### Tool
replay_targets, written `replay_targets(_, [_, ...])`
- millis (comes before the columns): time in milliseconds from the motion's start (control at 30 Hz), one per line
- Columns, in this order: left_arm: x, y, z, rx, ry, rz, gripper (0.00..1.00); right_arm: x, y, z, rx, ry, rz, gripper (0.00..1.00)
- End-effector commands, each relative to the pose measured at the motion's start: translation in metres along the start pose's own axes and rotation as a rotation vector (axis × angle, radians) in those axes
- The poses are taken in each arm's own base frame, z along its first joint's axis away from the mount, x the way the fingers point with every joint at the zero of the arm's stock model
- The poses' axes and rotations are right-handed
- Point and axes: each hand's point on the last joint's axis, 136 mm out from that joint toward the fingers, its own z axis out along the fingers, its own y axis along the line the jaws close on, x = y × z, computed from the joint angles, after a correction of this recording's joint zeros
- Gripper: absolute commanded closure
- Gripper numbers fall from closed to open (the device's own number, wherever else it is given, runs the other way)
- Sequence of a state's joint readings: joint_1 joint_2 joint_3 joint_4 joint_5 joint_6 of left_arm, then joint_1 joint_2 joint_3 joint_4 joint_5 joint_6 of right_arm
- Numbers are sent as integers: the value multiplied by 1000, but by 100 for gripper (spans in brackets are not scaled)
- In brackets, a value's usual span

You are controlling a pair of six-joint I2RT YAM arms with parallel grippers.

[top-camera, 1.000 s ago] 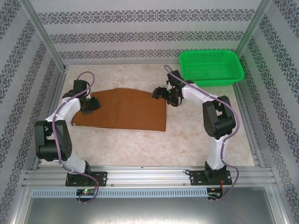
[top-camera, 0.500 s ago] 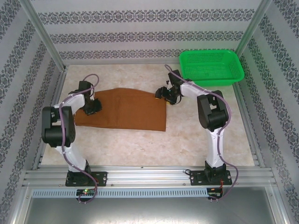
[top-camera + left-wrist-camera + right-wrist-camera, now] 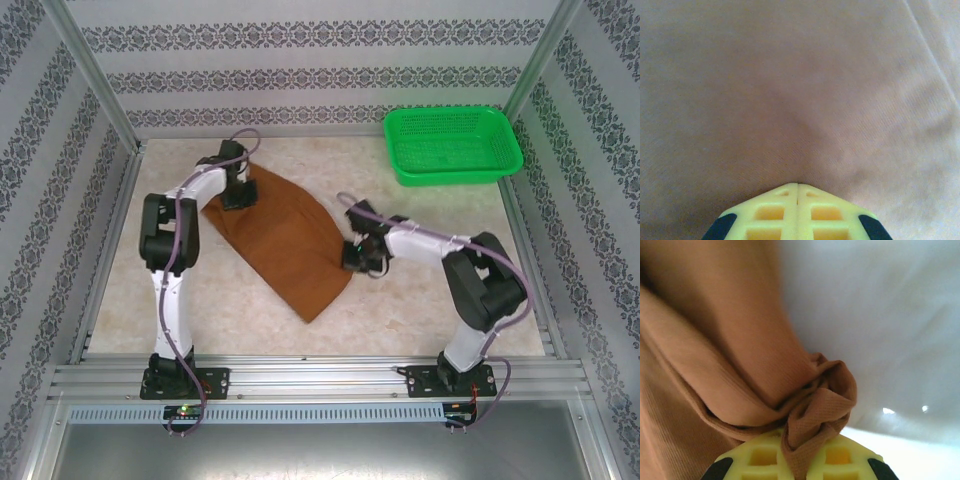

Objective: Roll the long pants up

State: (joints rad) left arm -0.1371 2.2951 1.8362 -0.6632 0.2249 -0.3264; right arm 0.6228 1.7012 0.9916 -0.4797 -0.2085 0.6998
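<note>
Both jaws on long pants [image 3: 285,240] edges

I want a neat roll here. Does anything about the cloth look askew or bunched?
Yes. The long pants lie slanted across the table, not square to its edges, and the edge pinched in the right claw is crumpled into a wad. Near the left claw the cloth looks smooth.

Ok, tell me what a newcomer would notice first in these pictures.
The rust-brown long pants lie folded and slanted across the middle of the pale table, pinched at both ends: the left hand at the far corner, the right hand at the near right edge. The right wrist view shows a bunched fold clamped between its yellow fingers. A bright green basket sits in the far right corner.
</note>
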Motion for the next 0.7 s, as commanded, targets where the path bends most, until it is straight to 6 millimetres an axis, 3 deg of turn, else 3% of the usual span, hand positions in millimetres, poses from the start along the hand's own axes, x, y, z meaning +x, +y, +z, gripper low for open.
replay_targets(0, [28, -49, 33, 48, 136, 113, 100, 62, -4, -2, 113, 71, -47, 100])
replay_targets(100, [23, -86, 47, 96, 134, 162, 100, 99, 6, 2, 149, 86, -117, 100])
replay_targets(167, [21, -113, 54, 152, 130, 183, 100, 114, 11, 5, 158, 97, -144, 100])
replay_targets(233, [19, -129, 55, 161, 119, 194, 100, 117, 3, 4, 217, 91, -145, 100])
replay_targets(267, [17, -133, 52, 149, 104, 204, 100, 113, -2, -1, 250, 68, -152, 87])
replay_targets(333, [12, -134, 39, 113, 64, 222, 100, 99, -8, -19, 290, -6, -152, 37])
replay_targets(367, [7, -134, 29, 101, 29, 237, 95, 92, -6, -31, 286, -53, -144, 4])
replay_targets(433, [-3, -132, 4, 77, -56, 261, 79, 81, 2, -51, 225, -124, -123, 2])
replay_targets(533, [-21, -135, -57, 76, -218, 296, 63, 69, 19, -67, 19, -186, -65, 2])
replay_targets(600, [-25, -137, -96, 86, -292, 314, 66, 59, 18, -66, -122, -180, 70, 2])
replay_targets(633, [-24, -138, -109, 90, -308, 317, 77, 58, 14, -64, -158, -163, 114, 2])
replay_targets(667, [-23, -138, -126, 92, -325, 323, 98, 56, 4, -63, -151, -161, 164, 2])
